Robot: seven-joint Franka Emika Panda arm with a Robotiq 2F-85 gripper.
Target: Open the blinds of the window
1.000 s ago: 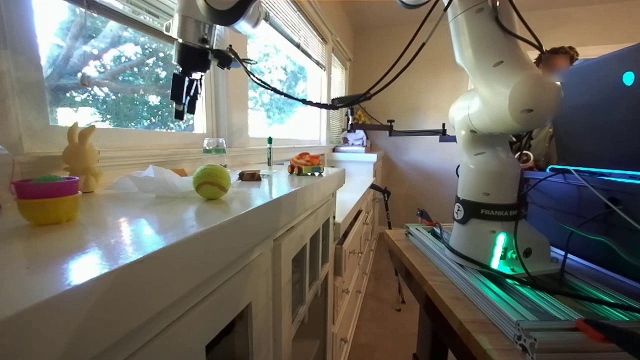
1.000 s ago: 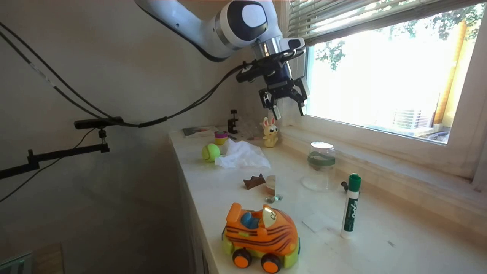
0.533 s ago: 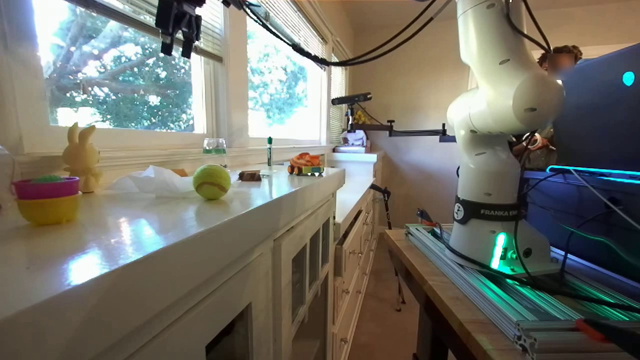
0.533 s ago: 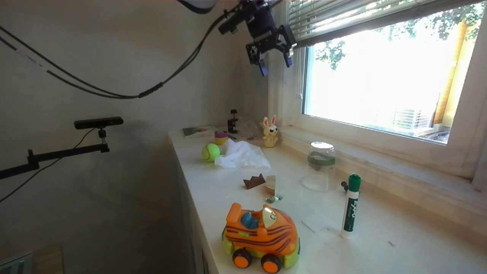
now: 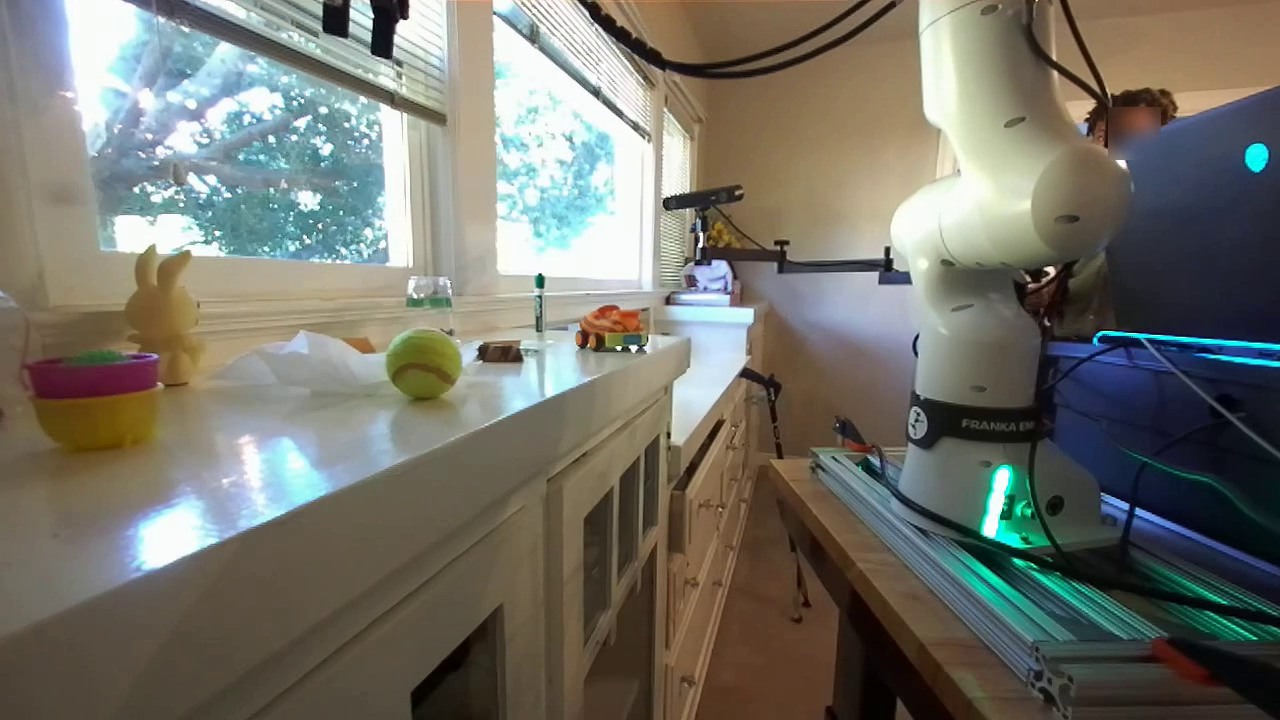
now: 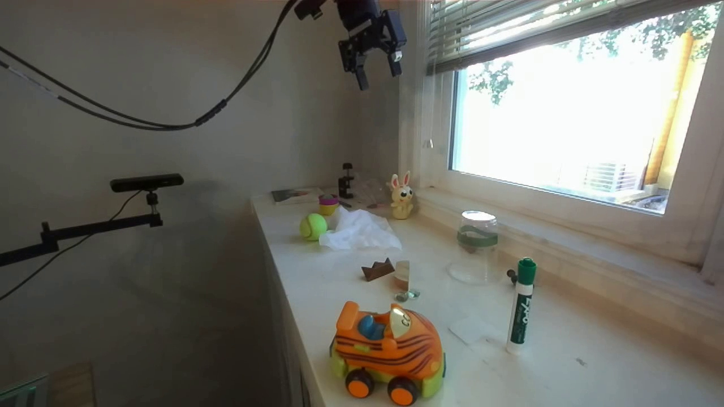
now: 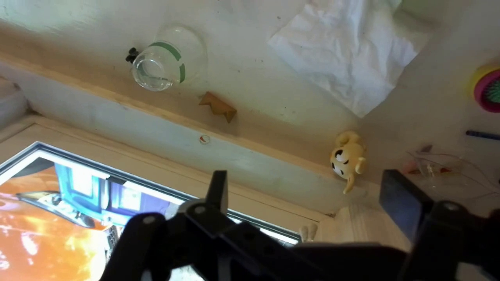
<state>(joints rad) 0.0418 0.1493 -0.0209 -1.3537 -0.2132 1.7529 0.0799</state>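
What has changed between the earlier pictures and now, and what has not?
The black two-fingered gripper has risen in both exterior views and shifted left in an exterior view, where a thin pale cord also hangs further left. The black cables rose too. Nothing was taken hold of or let go. The wide white venetian blinds, yellow-green tennis ball and orange striped toy car stayed as they were.

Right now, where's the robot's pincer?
In an exterior view, the open pincer hangs near the picture's top, just left of the blinds; the toy bunny sits lower, on the counter.
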